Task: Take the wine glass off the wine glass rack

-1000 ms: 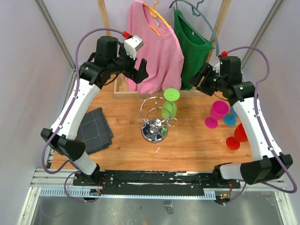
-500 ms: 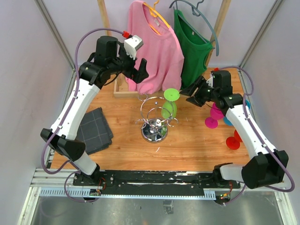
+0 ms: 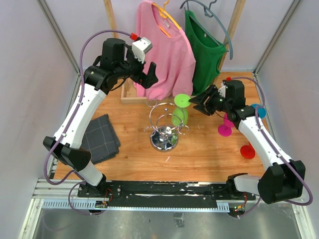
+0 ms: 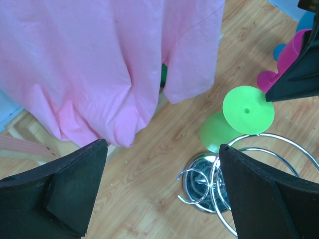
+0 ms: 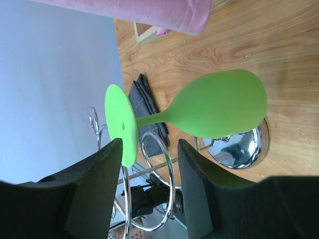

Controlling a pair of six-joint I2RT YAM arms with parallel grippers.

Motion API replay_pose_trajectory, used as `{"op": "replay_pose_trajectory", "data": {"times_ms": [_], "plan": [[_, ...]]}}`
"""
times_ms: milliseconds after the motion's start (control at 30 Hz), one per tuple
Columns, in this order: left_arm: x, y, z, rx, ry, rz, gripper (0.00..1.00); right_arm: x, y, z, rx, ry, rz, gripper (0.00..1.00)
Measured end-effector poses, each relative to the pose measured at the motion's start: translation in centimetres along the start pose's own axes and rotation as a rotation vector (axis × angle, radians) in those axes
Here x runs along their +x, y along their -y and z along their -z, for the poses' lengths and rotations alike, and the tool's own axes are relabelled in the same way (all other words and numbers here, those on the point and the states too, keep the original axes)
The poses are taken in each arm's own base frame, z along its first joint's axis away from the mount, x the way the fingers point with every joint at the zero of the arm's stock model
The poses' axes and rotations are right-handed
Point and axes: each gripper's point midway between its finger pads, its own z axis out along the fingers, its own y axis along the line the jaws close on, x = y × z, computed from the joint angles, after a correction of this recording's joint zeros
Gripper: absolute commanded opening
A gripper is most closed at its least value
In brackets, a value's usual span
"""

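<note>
The approach was in hand: the green glass hung upside down on the rack. The right gripper stood just beside its foot, jaws half apart and empty. Next, it probably had to straddle the foot's rim, pinch it and draw it clear.

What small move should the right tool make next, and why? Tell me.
Probably ease the right tool forward until its open fingers straddle the rim of the green wine glass's foot, then close. The glass hangs upside down on the chrome rack, its foot just ahead, ungripped.
</note>
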Motion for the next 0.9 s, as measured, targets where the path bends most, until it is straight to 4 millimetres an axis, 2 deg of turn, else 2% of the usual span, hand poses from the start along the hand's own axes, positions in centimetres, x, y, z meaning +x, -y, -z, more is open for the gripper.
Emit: {"op": "replay_pose_trajectory", "data": {"times_ms": [267, 500, 700, 900], "plan": [[0.0, 0.0, 0.0, 0.001, 0.0, 0.0, 0.99, -0.1, -1.1, -0.1, -0.06, -0.004, -0.007, 0.43], [0.0, 0.1, 0.0, 0.005, 0.001, 0.0, 0.99, 0.3, -1.1, -0.5, -0.085, -0.027, -0.02, 0.42], [0.0, 0.1, 0.0, 0.007, 0.001, 0.0, 0.99, 0.8, -0.5, -0.7, -0.083, -0.039, -0.037, 0.32], [0.0, 0.1, 0.0, 0.008, 0.0, 0.0, 0.99, 0.8, -0.6, -0.8, -0.099, -0.042, -0.045, 0.27]]}}
